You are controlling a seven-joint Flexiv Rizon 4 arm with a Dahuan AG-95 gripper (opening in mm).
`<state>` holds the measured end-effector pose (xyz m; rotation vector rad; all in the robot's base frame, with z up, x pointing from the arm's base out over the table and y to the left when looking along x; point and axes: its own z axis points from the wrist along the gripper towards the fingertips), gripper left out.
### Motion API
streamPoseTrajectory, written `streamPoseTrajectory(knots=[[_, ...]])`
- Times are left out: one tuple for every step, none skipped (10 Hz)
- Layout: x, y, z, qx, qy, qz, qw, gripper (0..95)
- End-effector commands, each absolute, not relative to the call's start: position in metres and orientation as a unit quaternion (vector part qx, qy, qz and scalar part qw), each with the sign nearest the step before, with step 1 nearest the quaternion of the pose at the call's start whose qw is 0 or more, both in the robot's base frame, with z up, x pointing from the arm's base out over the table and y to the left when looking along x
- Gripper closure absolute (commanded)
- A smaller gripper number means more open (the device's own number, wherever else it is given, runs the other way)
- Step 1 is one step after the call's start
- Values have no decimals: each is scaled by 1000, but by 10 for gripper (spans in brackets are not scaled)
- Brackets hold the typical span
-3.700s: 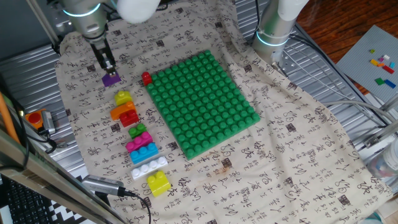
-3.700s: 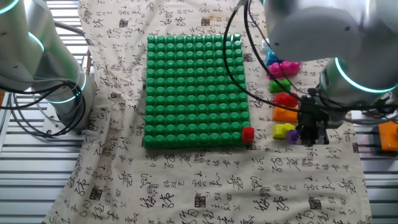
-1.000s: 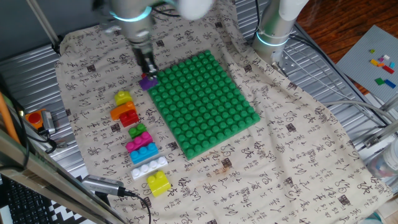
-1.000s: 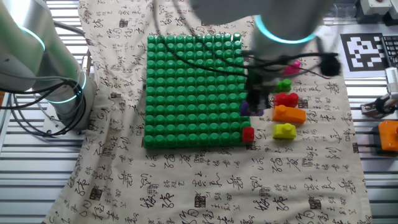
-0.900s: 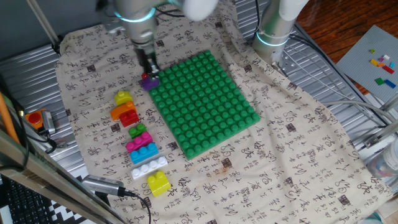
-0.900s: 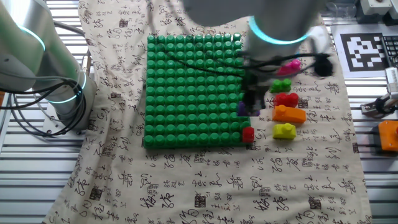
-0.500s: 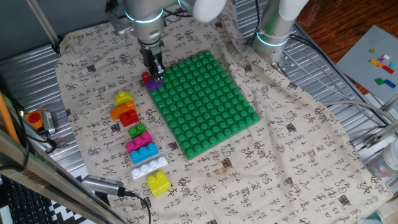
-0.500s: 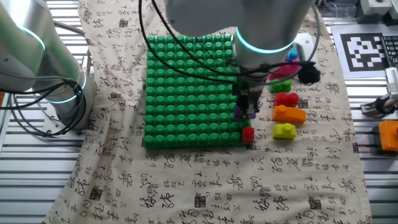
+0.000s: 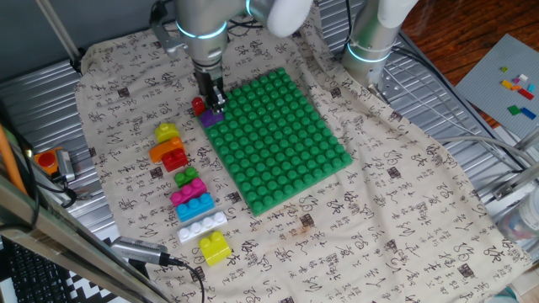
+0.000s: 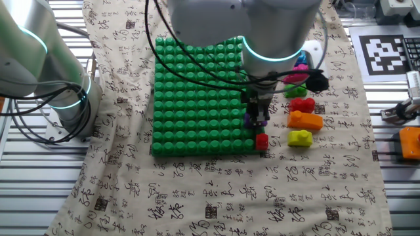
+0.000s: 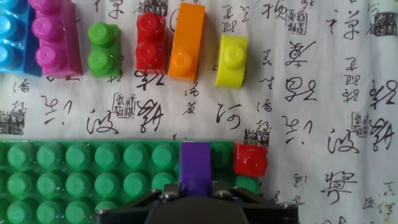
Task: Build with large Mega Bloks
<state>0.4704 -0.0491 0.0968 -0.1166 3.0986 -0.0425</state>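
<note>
The gripper [image 9: 213, 103] is closed on a purple block [image 11: 196, 163], holding it upright at the edge of the green baseplate [image 9: 278, 139], one stud in from the corner where a small red block [image 11: 250, 159] sits. In the hand view the purple block stands between the finger bases, just beside the red block, with a single green stud showing between them. One fixed view shows the purple block [image 9: 211, 118] low against the baseplate's edge; whether it is pressed onto the studs cannot be told. In the other fixed view the gripper [image 10: 256, 117] hangs just above the red block [image 10: 261, 141] at the baseplate's near right corner.

The baseplate lies on a cloth printed with black characters [image 9: 396, 194]. Beside the baseplate's long edge, on the cloth, a row of loose Mega Bloks runs along: a yellow block [image 11: 232, 60] nearest the gripper, then an orange block [image 11: 187, 41], a red two-stud block [image 11: 152, 42], a green two-stud block [image 11: 104, 49], a pink block [image 11: 53, 37] and a blue block [image 11: 12, 34]. Farther along the row, a white block [image 9: 203, 225] and another yellow block [image 9: 215, 246] lie toward the cloth's near edge.

A second robot arm [image 9: 377, 34] stands at the cloth's far edge.
</note>
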Motion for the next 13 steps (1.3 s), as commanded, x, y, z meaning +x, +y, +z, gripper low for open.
streamPoseTrajectory(knots=[[470, -49, 95, -39, 999, -12, 19, 950], [469, -49, 94, -39, 999, -12, 19, 950], [468, -48, 93, -39, 999, -12, 20, 950], [466, -48, 91, -38, 999, -12, 21, 950], [465, -48, 89, -39, 999, -12, 22, 950], [465, -48, 87, -40, 999, -12, 24, 950], [465, -48, 85, -40, 999, -12, 26, 950], [465, -48, 83, -41, 999, -12, 26, 950], [465, -48, 80, -42, 999, -13, 27, 950], [466, -48, 77, -42, 999, -13, 27, 950], [466, -48, 75, -42, 999, -13, 26, 950], [466, -47, 75, -43, 999, -14, 26, 950], [466, -47, 74, -42, 999, -15, 26, 950]])
